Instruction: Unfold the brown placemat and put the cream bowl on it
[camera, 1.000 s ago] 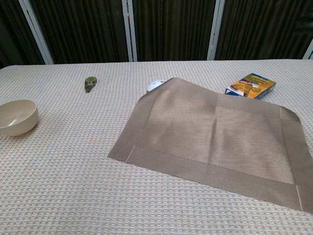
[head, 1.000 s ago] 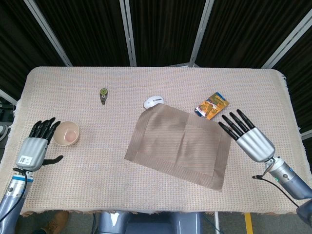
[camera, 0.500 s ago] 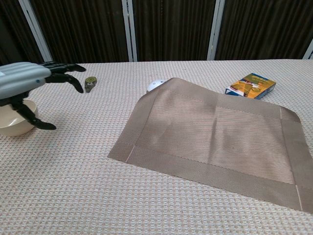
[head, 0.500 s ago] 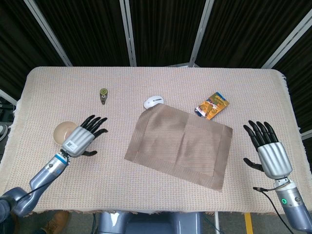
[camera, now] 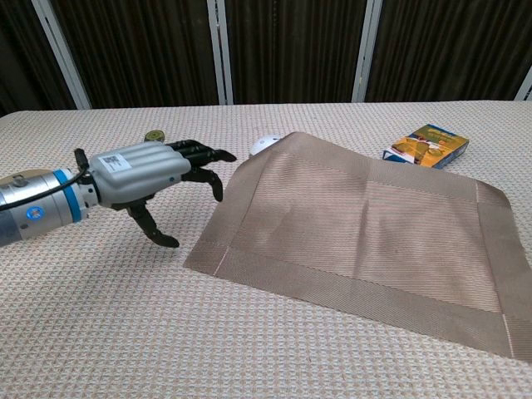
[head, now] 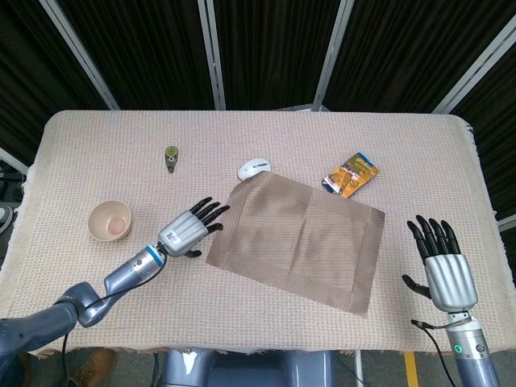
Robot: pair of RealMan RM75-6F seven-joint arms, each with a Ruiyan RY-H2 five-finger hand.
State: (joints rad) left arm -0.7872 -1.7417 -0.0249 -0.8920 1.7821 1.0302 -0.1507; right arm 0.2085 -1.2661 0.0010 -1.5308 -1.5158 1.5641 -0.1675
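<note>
The brown placemat lies unfolded on the table, its far corner riding up on a white mouse. The cream bowl stands at the left, with a pinkish thing inside; in the chest view only a sliver of its rim shows behind my left arm. My left hand hovers open between bowl and placemat, fingers spread and pointing at the placemat's left edge, holding nothing. My right hand is open near the table's front right, past the placemat's right edge, fingers spread; the chest view does not show it.
A white mouse sits under the placemat's far corner. An orange packet lies by the placemat's far right edge. A small green object lies farther back on the left. A woven cloth covers the table.
My left hand has swept right from beside the bowl to the placemat's left edge. My right hand has drawn back from the placemat's right side toward the front right corner.
</note>
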